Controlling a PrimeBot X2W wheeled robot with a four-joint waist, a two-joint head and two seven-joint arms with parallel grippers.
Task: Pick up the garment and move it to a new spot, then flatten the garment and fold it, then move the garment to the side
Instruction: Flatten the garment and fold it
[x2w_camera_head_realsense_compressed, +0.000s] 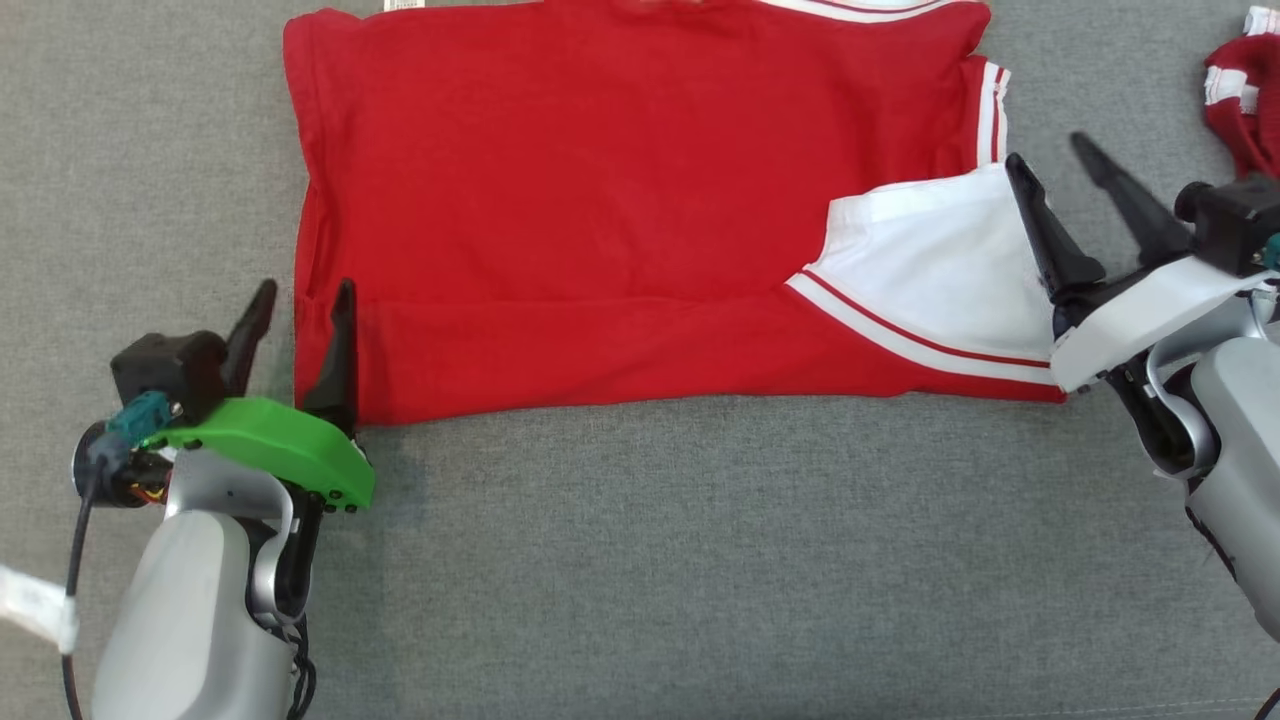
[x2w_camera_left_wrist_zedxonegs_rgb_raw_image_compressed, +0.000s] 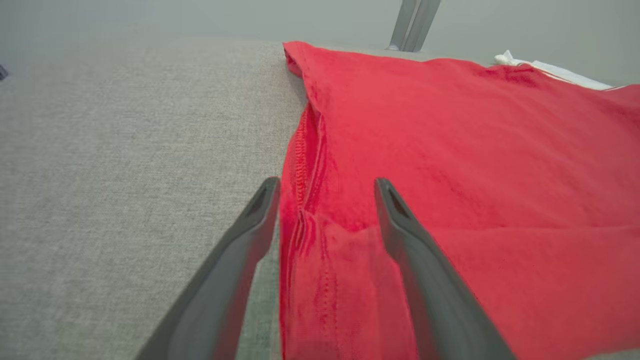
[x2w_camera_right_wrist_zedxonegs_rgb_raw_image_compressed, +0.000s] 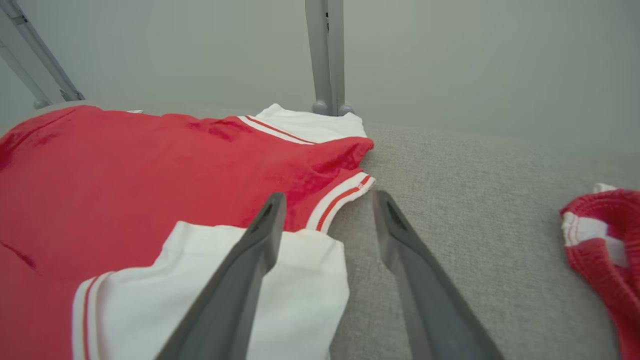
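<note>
Grey woven cloth seen covering table (x2w_camera_head_realsense_compressed: 640, 560); pale wall (x2w_camera_right_wrist_zedxonegs_rgb_raw_image_compressed: 475, 60) and metal post (x2w_camera_right_wrist_zedxonegs_rgb_raw_image_compressed: 327, 55) seen behind far edge. Red garment (x2w_camera_head_realsense_compressed: 600, 200) laid flat mid-table. Left end effector (x2w_camera_head_realsense_compressed: 307, 287) spread wide astride garment's left edge, nothing gripped. Right end effector (x2w_camera_head_realsense_compressed: 1048, 150) likewise spread at white sleeve (x2w_camera_head_realsense_compressed: 940, 270), nothing gripped.

Looks like a robotics lab or test stand, not a home. Signs: wide flat work surface covered w/ grey woven fabric (x2w_camera_head_realsense_compressed: 640, 560), plain pale grey backdrop (x2w_camera_right_wrist_zedxonegs_rgb_raw_image_compressed: 475, 60) directly behind its far edge, upright grey metal frame post (x2w_camera_right_wrist_zedxonegs_rgb_raw_image_compressed: 326, 55) standing at that edge, plus a slanted grey metal strut (x2w_camera_left_wrist_zedxonegs_rgb_raw_image_compressed: 414, 22) in the left wrist view. On the surface: flat red short-sleeved garment w/ white striped sleeves (x2w_camera_head_realsense_compressed: 600, 200) and, well apart at the right, a crumpled red-and-white knit piece (x2w_camera_head_realsense_compressed: 1240, 100).
</note>
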